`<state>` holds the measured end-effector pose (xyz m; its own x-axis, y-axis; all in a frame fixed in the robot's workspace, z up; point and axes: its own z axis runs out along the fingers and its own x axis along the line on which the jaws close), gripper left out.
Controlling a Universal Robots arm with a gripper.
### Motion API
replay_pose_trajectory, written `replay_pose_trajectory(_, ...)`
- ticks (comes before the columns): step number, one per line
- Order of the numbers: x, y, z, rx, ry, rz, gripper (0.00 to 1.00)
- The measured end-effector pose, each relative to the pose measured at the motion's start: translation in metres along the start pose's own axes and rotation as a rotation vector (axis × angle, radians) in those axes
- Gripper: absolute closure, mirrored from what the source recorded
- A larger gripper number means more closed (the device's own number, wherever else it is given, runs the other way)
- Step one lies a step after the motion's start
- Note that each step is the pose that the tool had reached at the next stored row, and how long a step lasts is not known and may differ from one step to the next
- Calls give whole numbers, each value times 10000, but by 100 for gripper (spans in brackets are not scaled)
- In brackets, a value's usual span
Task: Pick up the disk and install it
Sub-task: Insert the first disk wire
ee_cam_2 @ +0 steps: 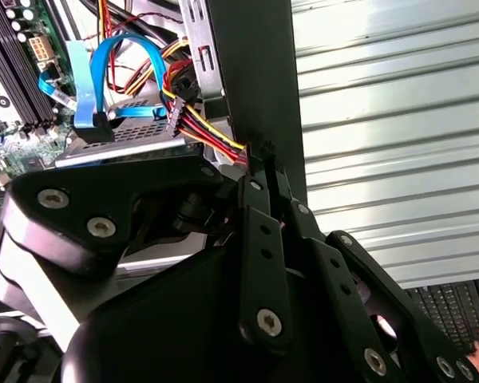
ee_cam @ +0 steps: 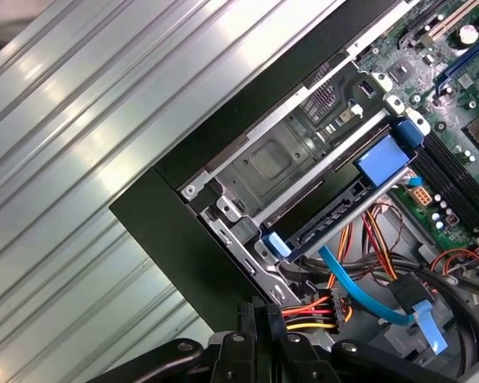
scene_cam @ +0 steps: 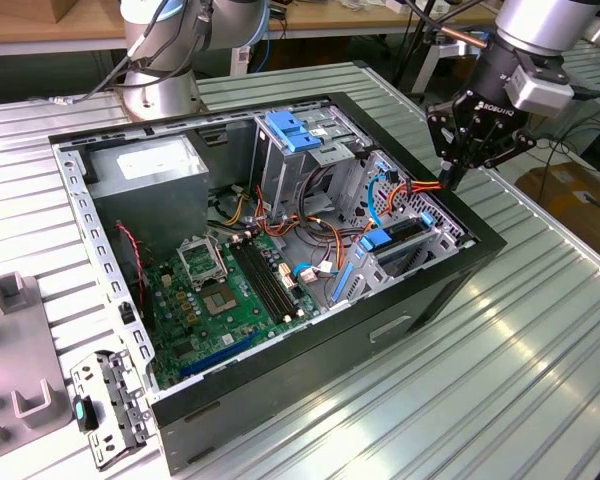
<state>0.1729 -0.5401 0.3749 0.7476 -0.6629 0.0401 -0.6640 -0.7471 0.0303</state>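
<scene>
Your gripper (scene_cam: 450, 182) hangs clenched on a cable over the case (scene_cam: 480, 262) edge; the disk (scene_cam: 400, 240) looks seated in its bay, so installing seems done.

Ribbed shiny metal table (scene_cam: 540, 350); matt black claw (scene_cam: 458, 165)

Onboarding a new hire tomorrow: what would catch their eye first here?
The open computer case on the ribbed metal table, green motherboard exposed. The black pincer hangs shut at the case's edge on the exterior view's right, gripping orange-red wires. The disk sits in its bay, blue-railed.
</scene>
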Motion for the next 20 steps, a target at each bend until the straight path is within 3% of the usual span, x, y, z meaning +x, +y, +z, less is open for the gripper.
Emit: replay_pose_trajectory(20,-89,80,-1,-4,-3,91,83)
